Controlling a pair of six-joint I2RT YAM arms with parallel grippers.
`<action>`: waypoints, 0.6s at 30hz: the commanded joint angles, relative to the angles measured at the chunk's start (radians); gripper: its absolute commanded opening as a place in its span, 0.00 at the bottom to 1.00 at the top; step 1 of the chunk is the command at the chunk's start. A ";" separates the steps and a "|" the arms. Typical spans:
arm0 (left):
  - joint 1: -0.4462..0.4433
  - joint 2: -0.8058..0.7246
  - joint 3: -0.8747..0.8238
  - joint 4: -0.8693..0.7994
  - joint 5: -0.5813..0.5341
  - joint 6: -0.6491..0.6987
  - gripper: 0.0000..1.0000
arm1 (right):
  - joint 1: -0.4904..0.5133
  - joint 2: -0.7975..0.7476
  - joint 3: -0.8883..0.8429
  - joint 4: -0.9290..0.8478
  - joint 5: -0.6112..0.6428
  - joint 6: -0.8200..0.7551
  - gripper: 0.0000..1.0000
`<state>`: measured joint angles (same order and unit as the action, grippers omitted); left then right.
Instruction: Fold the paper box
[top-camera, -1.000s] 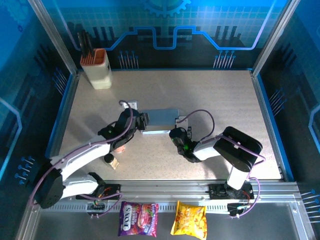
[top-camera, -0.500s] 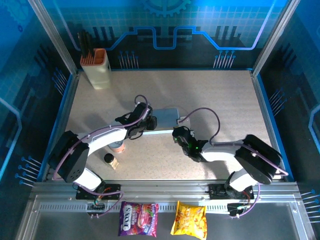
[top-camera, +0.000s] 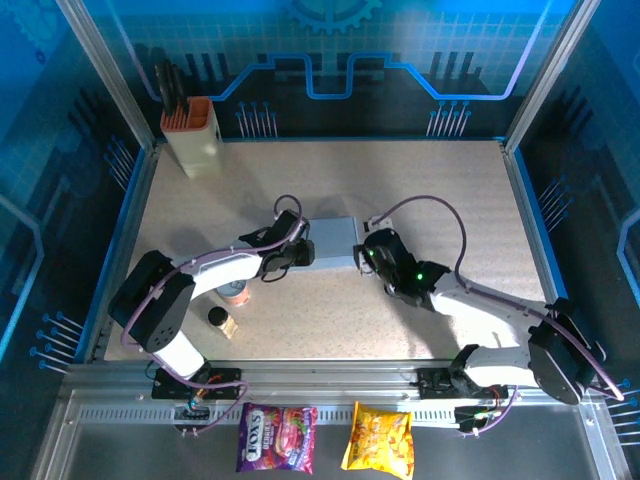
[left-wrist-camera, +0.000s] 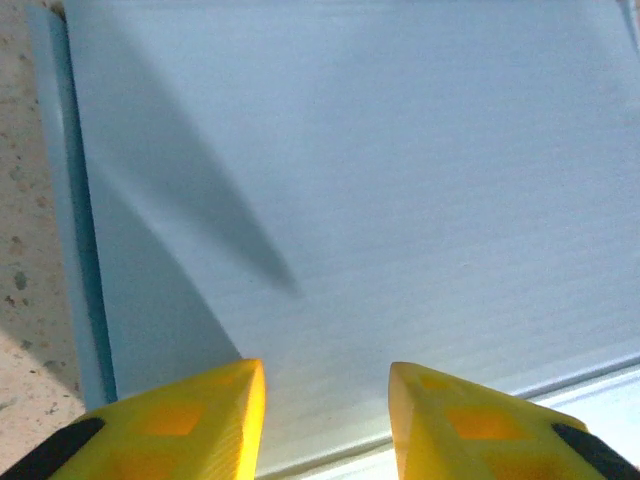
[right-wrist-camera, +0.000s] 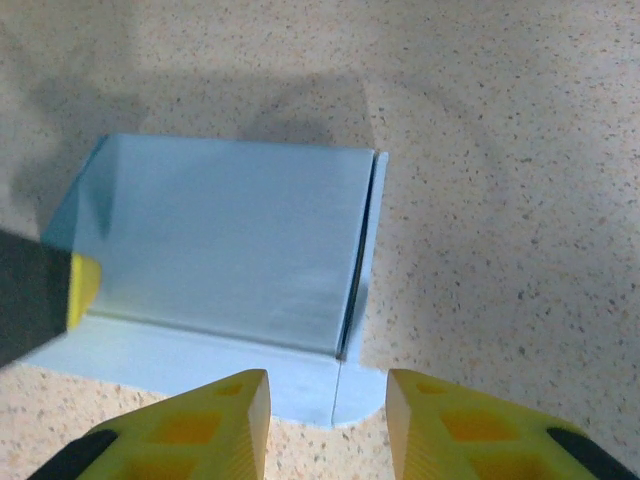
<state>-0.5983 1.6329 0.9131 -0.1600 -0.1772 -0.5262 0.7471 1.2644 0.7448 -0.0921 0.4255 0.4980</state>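
The cream holder with an orange top (top-camera: 192, 135) stands upright at the far-left corner of the table (top-camera: 450, 190), well apart from the work area. A small round item (top-camera: 237, 293) and a black-capped item (top-camera: 218, 319) rest on the table just beside the left arm. The left gripper (top-camera: 303, 252) sits at the left end of the paper box (top-camera: 333, 240). In the left wrist view its yellow fingers (left-wrist-camera: 200, 420) stand partly apart, and the flat grey-blue face of the box shows through the gap. Nothing is clamped between them. The paper box lies near the middle of the table, between the two grippers, as a shallow rectangular form. In the right wrist view a narrow flap (right-wrist-camera: 200, 375) lies flat on the table along the box's near edge and ends in a rounded corner. A dark slit marks the box's right side. The right gripper (top-camera: 366, 255) is at the right end of the box. Its jaws are partly open over that flap's corner and hold nothing.
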 joint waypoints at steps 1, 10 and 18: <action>0.008 0.036 -0.019 -0.015 0.026 -0.024 0.39 | -0.068 0.071 0.093 -0.126 -0.198 0.010 0.36; 0.014 0.073 -0.020 -0.017 0.061 -0.009 0.38 | -0.159 0.327 0.316 -0.294 -0.325 -0.032 0.39; 0.033 -0.030 0.006 -0.033 0.069 0.008 0.43 | -0.201 0.491 0.456 -0.430 -0.381 -0.126 0.48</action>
<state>-0.5793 1.6485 0.9131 -0.1429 -0.1326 -0.5247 0.5629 1.7241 1.1557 -0.4240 0.0906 0.4229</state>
